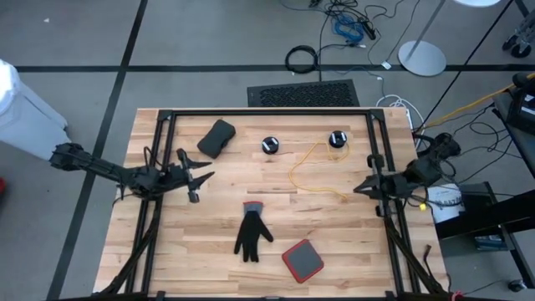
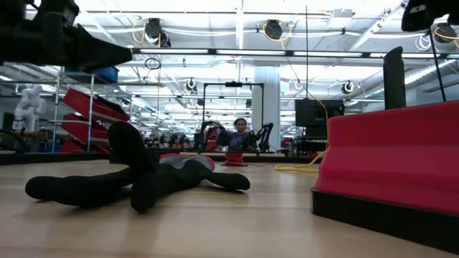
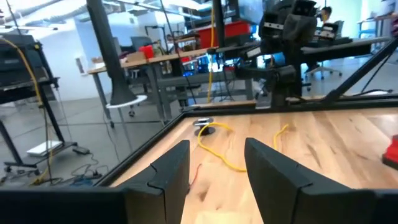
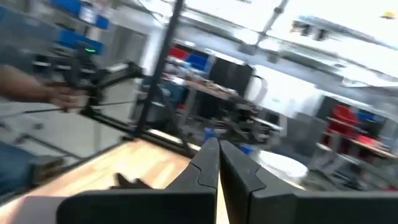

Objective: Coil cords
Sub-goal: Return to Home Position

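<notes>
Two small black round pucks (image 1: pixel 270 145) (image 1: pixel 337 140) lie on the wooden table's far half. A thin yellow cord (image 1: pixel 305 171) runs from the right puck in a loose loop toward the table's right side; it also shows in the left wrist view (image 3: pixel 217 148) and the low view (image 2: pixel 297 167). My left gripper (image 1: pixel 202 179) (image 3: pixel 214 165) is open and empty above the table's left part, pointing toward the cord. My right gripper (image 1: pixel 359 188) (image 4: pixel 217 158) is shut and empty at the table's right side, close to the cord's near end.
A black pouch (image 1: pixel 217 138) lies at the far left. A black glove (image 1: pixel 251 234) (image 2: pixel 136 179) lies near the middle front. A red and black square pad (image 1: pixel 303 260) (image 2: pixel 391 161) sits to its right. A black frame (image 1: pixel 267 111) rims the table.
</notes>
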You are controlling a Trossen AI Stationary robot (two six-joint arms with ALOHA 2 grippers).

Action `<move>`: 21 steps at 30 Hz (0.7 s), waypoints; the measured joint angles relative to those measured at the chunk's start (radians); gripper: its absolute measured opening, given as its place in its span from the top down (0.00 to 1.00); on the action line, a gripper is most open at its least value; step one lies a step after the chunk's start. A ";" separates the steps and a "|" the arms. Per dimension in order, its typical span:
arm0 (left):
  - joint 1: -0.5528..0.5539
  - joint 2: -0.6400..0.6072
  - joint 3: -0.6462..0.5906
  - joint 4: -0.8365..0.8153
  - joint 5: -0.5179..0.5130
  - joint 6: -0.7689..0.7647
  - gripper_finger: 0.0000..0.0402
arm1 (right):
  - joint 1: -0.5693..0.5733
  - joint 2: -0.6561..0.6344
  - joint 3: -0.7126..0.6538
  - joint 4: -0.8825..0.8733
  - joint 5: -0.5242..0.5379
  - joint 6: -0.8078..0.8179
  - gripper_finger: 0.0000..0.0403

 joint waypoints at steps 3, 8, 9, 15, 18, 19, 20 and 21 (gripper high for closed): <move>0.017 0.000 0.000 -0.016 0.003 -0.003 0.60 | -0.039 0.001 -0.025 0.011 0.061 0.003 1.00; 0.054 0.000 0.000 -0.015 0.012 0.000 0.60 | -0.112 0.000 -0.047 0.011 0.093 0.001 1.00; 0.066 0.000 0.000 -0.013 0.018 0.002 0.60 | -0.129 0.000 -0.050 0.006 0.117 0.000 1.00; 0.146 0.000 0.000 -0.011 0.058 0.006 0.60 | -0.243 0.000 -0.050 0.001 0.173 -0.024 1.00; 0.194 0.000 0.000 -0.013 0.087 0.006 0.60 | -0.310 0.000 -0.050 -0.013 0.192 -0.024 1.00; 0.209 0.000 0.000 -0.014 0.099 0.006 0.60 | -0.332 0.000 -0.050 -0.013 0.191 -0.021 1.00; 0.225 0.000 0.000 -0.014 0.110 0.006 0.60 | -0.355 0.000 -0.050 -0.014 0.190 -0.017 1.00; 0.241 0.000 0.000 -0.015 0.117 0.005 0.60 | -0.380 0.000 -0.050 -0.014 0.192 -0.016 1.00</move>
